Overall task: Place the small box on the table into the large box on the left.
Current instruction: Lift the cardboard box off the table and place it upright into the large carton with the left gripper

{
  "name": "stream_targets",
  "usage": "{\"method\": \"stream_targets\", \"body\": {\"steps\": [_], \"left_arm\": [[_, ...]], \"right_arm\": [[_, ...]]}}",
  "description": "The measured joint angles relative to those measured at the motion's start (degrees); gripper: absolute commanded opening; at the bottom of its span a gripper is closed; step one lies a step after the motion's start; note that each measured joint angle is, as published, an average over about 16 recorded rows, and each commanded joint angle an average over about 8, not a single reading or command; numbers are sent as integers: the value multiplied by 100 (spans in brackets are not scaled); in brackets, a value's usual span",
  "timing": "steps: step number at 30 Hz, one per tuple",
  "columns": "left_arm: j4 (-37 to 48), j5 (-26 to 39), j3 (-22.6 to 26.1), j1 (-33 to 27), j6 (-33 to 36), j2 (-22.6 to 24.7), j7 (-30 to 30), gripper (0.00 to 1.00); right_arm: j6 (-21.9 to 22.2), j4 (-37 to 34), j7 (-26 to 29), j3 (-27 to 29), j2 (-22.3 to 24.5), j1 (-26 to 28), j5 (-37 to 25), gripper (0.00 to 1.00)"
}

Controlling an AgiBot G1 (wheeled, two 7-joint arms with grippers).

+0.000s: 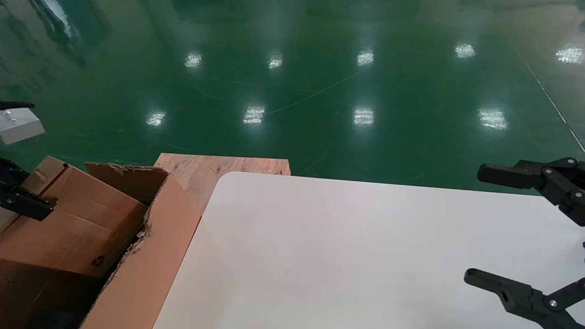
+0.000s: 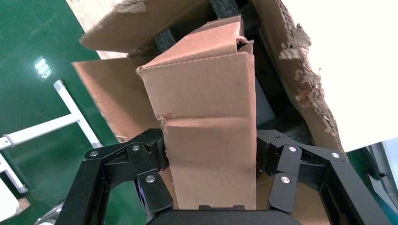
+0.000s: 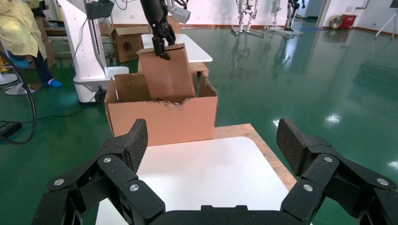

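Note:
The small box (image 1: 77, 224) is a creased brown carton with a recycling mark. It leans tilted inside the large box (image 1: 151, 260), whose edges are torn. My left gripper (image 2: 210, 154) is shut on the small box (image 2: 206, 108) at its upper end, above the black padding (image 2: 288, 129) of the large box (image 2: 307, 79). In the right wrist view the small box (image 3: 166, 70) sticks out of the large box (image 3: 159, 119). My left gripper shows at the head view's left edge (image 1: 23, 201). My right gripper (image 1: 477, 224) is open and empty over the table (image 1: 343, 251).
A light wooden board (image 1: 205, 169) lies behind the table's far left corner. Green floor surrounds the table. In the right wrist view the table (image 3: 206, 173) is below my right gripper (image 3: 213, 140), and a white robot base (image 3: 89, 47) and a person (image 3: 23, 33) are beyond.

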Motion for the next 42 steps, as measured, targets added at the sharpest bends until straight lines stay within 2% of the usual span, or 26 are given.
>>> {"method": "stream_targets", "body": {"steps": [8,17,30,42], "left_arm": [[-323,58,466,186,-217,65,-577,0],[-172,154,695,717,-647,306,-950,0],[767,195,900,1686,-1300,772,-1114,0],[1776,21,943,2343,-1572,1135,-928,0]], "right_arm": [[0,0,0,-1,0,0,1,100],[1,0,-1,-2,1,0,1,100],[1,0,-1,-3,1,1,2,100],[2,0,-2,-4,2,1,3,100]]}}
